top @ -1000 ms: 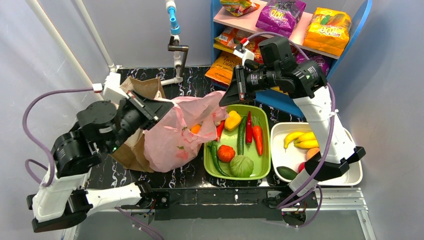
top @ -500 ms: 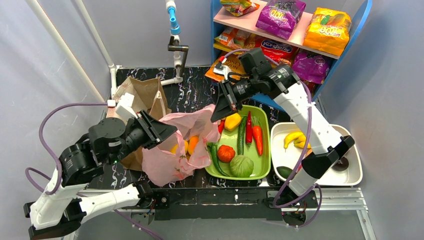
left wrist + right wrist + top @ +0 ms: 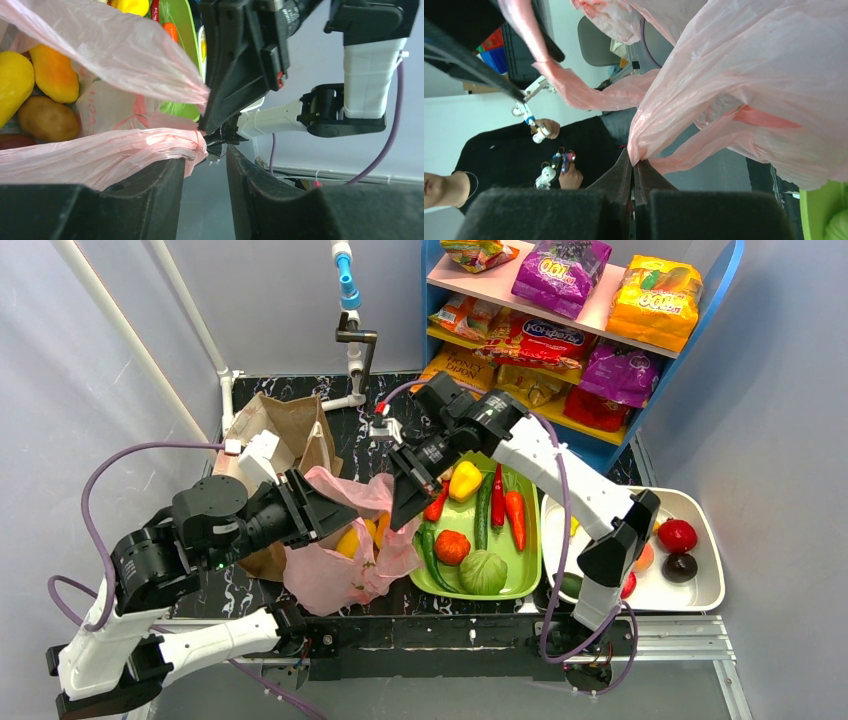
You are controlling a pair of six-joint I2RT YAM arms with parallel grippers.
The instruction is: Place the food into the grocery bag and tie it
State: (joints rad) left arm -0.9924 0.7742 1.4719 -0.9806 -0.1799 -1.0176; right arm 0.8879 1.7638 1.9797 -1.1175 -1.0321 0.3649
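The pink grocery bag (image 3: 340,565) lies open on the table between my arms, left of the green tray. A yellow fruit (image 3: 349,540) and an orange one (image 3: 383,527) show in its mouth. The left wrist view shows the yellow fruit (image 3: 12,82), an orange fruit (image 3: 52,72) and a brown one (image 3: 47,119) inside. My left gripper (image 3: 335,512) is open; the bag's rim (image 3: 100,150) drapes over one finger (image 3: 150,200) and the gap (image 3: 210,157) is empty. My right gripper (image 3: 405,512) is shut on a bunched fold of the bag (image 3: 744,75) at its fingertips (image 3: 634,162).
A green tray (image 3: 537,540) of vegetables stands right of the bag. A white tray (image 3: 716,570) with red and dark fruit is at the far right. A brown paper bag (image 3: 285,425) stands behind the pink bag. A shelf of snack packets (image 3: 560,270) is at the back.
My right gripper, already pinching the bag's rim, has pulled it left and toward the front. My left gripper and the bag have shifted lower and toward the front.
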